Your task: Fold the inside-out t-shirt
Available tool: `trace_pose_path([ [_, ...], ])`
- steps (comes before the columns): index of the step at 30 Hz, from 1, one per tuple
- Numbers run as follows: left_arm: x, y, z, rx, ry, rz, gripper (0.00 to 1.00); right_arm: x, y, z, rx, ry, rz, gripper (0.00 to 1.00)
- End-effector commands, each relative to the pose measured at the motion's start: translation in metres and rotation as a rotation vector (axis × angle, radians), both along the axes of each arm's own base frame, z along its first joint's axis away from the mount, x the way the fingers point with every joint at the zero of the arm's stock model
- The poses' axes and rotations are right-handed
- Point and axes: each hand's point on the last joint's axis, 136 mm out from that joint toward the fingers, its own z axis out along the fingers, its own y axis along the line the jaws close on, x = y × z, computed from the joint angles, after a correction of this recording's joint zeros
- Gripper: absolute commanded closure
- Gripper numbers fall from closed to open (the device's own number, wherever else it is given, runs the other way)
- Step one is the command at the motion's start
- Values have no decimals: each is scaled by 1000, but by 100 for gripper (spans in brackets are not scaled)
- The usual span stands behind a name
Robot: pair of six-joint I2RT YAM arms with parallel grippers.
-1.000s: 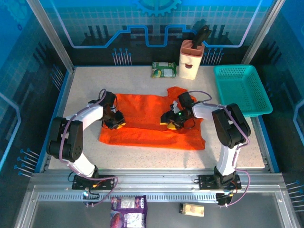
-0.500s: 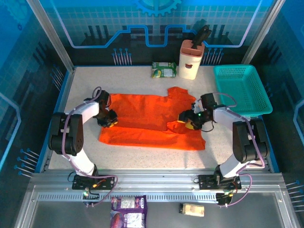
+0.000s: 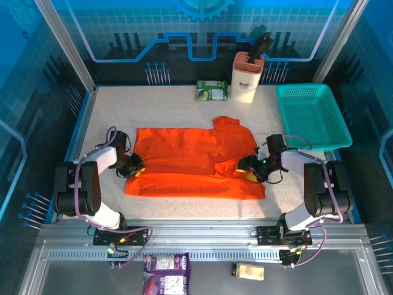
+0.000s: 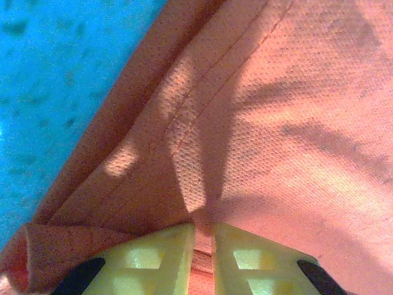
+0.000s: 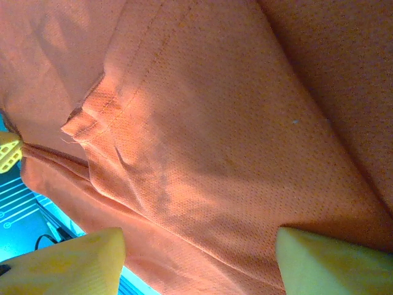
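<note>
the inside-out t-shirt (image 3: 184, 163), bright orange, lies spread flat across the middle of the speckled bench (image 3: 184, 104), its long side running left to right and one sleeve (image 3: 230, 124) poking toward the far edge. the left arm (image 3: 92, 163) reaches in low from the side, and the left jaws sit at the shirt's left edge. in the left wrist view the two yellow fingers (image 4: 159, 252) stand almost together, with a thin strip of orange cloth (image 4: 270, 123) visible between them, a stitched hem running diagonally above and a rolled fold of fabric at lower left. the right arm (image 3: 307, 166) bends in from the opposite side, and the right jaws rest at the shirt's right edge, near its near-right corner. in the right wrist view the yellow fingers (image 5: 73, 261) stand wide apart with nothing clamped, and the cloth (image 5: 215, 123) lies beyond them, a small folded seam corner at upper left. a teal mesh basket (image 3: 313, 117) stands at the far right of the bench, well apart from the shirt. a white holder (image 3: 247, 77) with a dark handle and a green packet (image 3: 212, 90) sit along the far edge.
</note>
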Motion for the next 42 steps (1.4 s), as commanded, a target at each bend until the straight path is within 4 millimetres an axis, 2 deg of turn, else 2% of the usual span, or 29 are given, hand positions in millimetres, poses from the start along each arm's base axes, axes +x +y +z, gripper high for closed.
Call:
trace_pose_path([
  [1,-29,1,-8,-9,81,49,82,-21,-2,-7,-10,66,13,35],
  [4,-13,0,9,-22,13,40,81,-10,5,10,35,12,25,36],
  [10,43,12,53,48,-144,-44,77,22,10,55,48,-106,52,37],
  [14,81,21,61,98,-169,-115,76,40,10,75,31,-155,66,37],
  [18,114,31,67,160,-191,-197,73,48,9,86,19,-168,73,37],
  [24,151,57,53,300,-145,-319,71,54,8,100,11,-184,78,37],
  [29,176,58,42,299,-134,-368,71,55,6,107,-6,-187,85,37],
  [33,180,65,29,326,-86,-386,70,55,5,112,-10,-196,75,37],
  [38,184,63,14,295,-55,-400,72,52,5,116,-13,-203,66,37],
  [42,186,66,10,310,-45,-399,76,52,2,118,-30,-209,65,37],
])
